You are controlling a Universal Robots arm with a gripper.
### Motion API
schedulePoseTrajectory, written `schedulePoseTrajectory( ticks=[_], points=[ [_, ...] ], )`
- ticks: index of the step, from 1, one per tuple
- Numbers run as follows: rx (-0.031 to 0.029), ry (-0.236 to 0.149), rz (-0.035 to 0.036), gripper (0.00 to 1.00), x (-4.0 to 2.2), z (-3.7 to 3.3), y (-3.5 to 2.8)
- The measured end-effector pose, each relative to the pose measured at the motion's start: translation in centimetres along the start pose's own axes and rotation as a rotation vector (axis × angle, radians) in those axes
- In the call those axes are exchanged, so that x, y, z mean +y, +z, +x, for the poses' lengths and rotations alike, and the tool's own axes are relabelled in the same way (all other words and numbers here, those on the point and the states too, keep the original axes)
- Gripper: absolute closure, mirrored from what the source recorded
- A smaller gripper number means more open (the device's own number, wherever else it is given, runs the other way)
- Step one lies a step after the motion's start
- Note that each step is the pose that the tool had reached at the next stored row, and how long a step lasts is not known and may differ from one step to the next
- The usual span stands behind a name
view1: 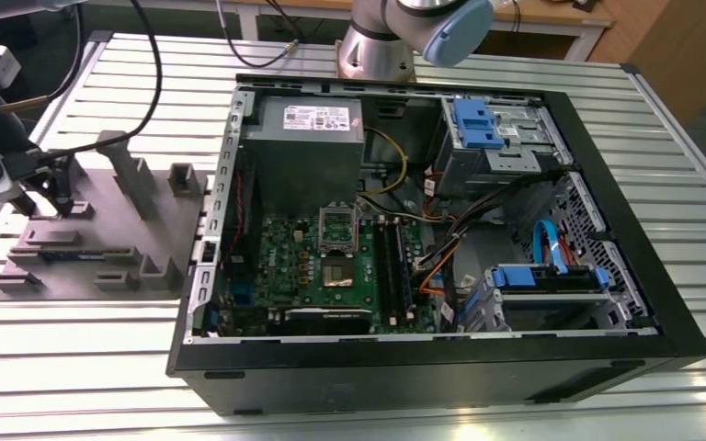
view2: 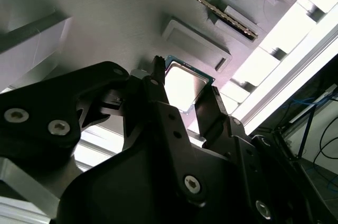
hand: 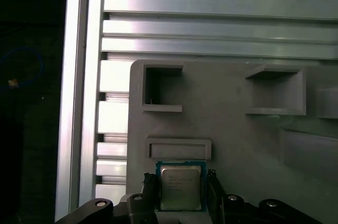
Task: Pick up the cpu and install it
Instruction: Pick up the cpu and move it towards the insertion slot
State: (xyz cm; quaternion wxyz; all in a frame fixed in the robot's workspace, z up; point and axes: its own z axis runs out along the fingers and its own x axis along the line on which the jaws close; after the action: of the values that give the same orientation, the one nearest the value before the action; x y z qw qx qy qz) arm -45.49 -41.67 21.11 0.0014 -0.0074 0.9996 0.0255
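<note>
Square cpu (hand: 181,186), silver lid on green rim, pinched edgewise by tool (view2: 185,78) at grey fixture tray (hand: 237,145).

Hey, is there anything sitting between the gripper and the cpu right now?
Nothing visible does. The gripper is right at the cpu, at the grey fixture tray, with no object between them.

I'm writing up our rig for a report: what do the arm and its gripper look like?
The arm is a silvery-grey tube with a light blue joint cap. The gripper is matte black, built of angular plates dotted with silver screw heads; black cables trail towards it in the exterior view.
</note>
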Motion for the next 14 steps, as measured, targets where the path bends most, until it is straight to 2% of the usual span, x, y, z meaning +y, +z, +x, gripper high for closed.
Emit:
schedulePoseTrajectory(
  ticks=[1,12,14],
  points=[
    [0.0000,0.000,0.0000,0.53,0.01,0.00,-0.26],
    [0.0000,0.000,0.0000,0.53,0.03,0.00,-0.60],
    [0.0001,0.000,0.0001,0.53,0.05,0.00,-0.95]
  ],
)
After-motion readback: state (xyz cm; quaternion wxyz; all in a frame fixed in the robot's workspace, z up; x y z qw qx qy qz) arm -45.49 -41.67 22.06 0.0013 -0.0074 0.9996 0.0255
